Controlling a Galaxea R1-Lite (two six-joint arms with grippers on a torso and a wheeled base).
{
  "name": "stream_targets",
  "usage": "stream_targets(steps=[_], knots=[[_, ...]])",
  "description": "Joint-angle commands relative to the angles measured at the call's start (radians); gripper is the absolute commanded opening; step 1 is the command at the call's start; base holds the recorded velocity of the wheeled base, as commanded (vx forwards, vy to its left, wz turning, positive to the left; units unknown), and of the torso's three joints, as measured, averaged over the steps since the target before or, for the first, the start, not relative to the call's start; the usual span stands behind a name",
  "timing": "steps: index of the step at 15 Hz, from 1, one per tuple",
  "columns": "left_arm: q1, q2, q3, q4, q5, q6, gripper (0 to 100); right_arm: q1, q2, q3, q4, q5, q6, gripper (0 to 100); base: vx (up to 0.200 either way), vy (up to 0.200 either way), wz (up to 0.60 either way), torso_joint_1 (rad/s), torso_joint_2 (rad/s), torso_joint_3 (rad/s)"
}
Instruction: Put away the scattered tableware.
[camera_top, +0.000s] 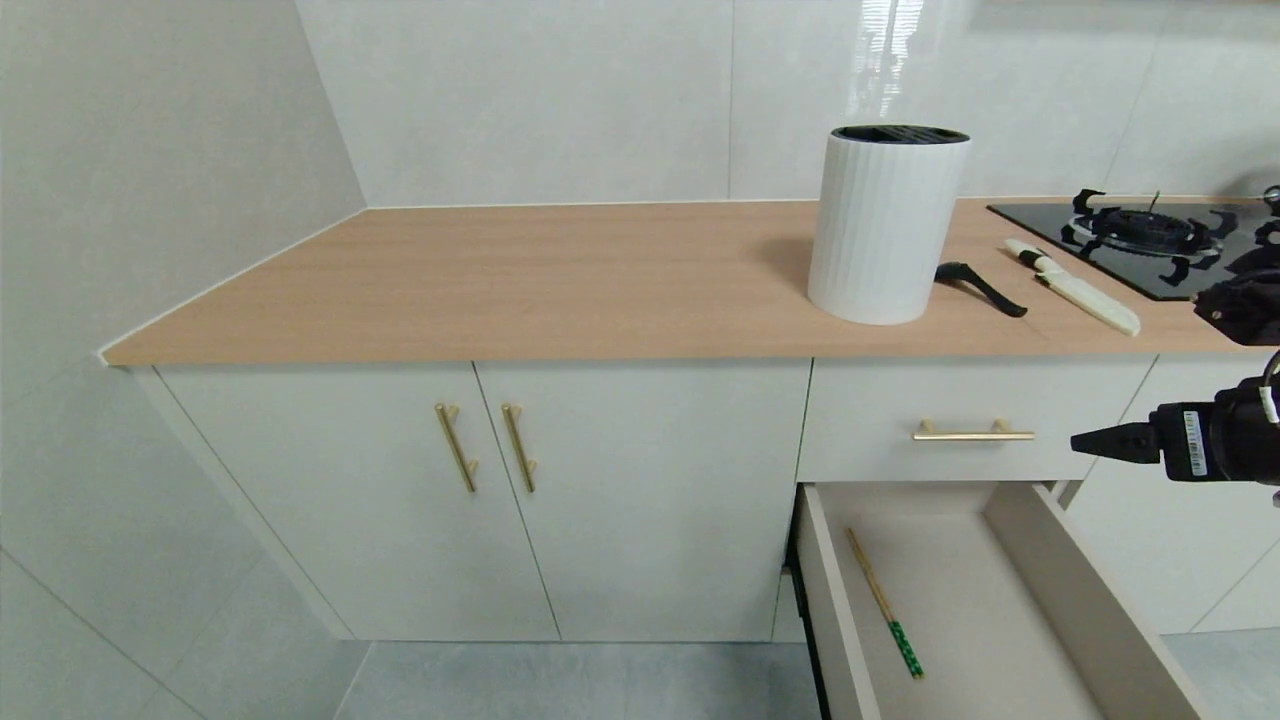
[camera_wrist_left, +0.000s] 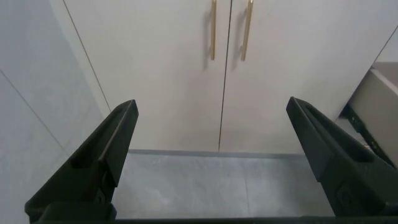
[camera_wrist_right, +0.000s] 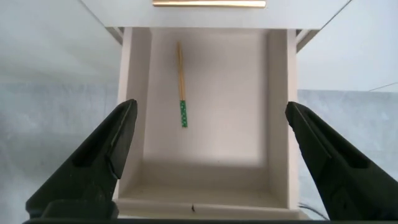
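A pair of wooden chopsticks (camera_top: 885, 605) with green ends lies in the open lower drawer (camera_top: 1080, 600). On the wooden counter, a cream knife (camera_top: 1075, 288) rests beside the hob, and a black utensil (camera_top: 980, 285) lies against a white ribbed holder (camera_top: 885, 225). My right gripper (camera_top: 1100, 442) hovers at the right, in front of the closed upper drawer and above the open one. In the right wrist view this gripper (camera_wrist_right: 210, 112) is open and empty over the chopsticks (camera_wrist_right: 181, 84) and the drawer floor (camera_wrist_right: 211, 149). My left gripper (camera_wrist_left: 211, 104) is open and empty, low before the cabinet doors.
A black gas hob (camera_top: 1140, 235) occupies the counter's far right. The upper drawer has a gold handle (camera_top: 972, 433). Two cabinet doors with gold handles (camera_top: 485, 445) sit left of the drawers, seen also as door handles (camera_wrist_left: 214, 28). A tiled wall bounds the left side.
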Motion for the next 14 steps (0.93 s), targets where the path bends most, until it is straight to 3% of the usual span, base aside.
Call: stream_targets(steps=[1, 4, 7, 12, 14], knots=[[0.0, 0.0, 0.0, 0.0, 0.0, -0.001, 100, -0.003, 0.04, -0.035, -0.075, 0.004, -0.031, 100, 0.0, 0.0, 0.0, 0.183, -0.47, -0.295], [0.0, 0.0, 0.0, 0.0, 0.001, -0.001, 100, -0.07, 0.179, -0.185, -0.199, 0.043, -0.101, 100, 0.0, 0.0, 0.0, 0.19, -0.47, -0.282], [0.0, 0.0, 0.0, 0.0, 0.001, -0.001, 100, -0.118, 0.362, -0.395, -0.197, 0.213, -0.103, 100, 0.0, 0.0, 0.0, 0.198, -0.46, -0.268], [0.0, 0.0, 0.0, 0.0, 0.001, -0.001, 100, -0.121, 0.649, -0.618, -0.197, 0.222, -0.134, 100, 0.0, 0.0, 0.0, 0.039, -0.09, -0.049], [0.0, 0.0, 0.0, 0.0, 0.001, -0.001, 100, -0.116, 0.684, -0.639, -0.197, 0.222, -0.152, 100, 0.0, 0.0, 0.0, 0.0, 0.0, 0.0]])
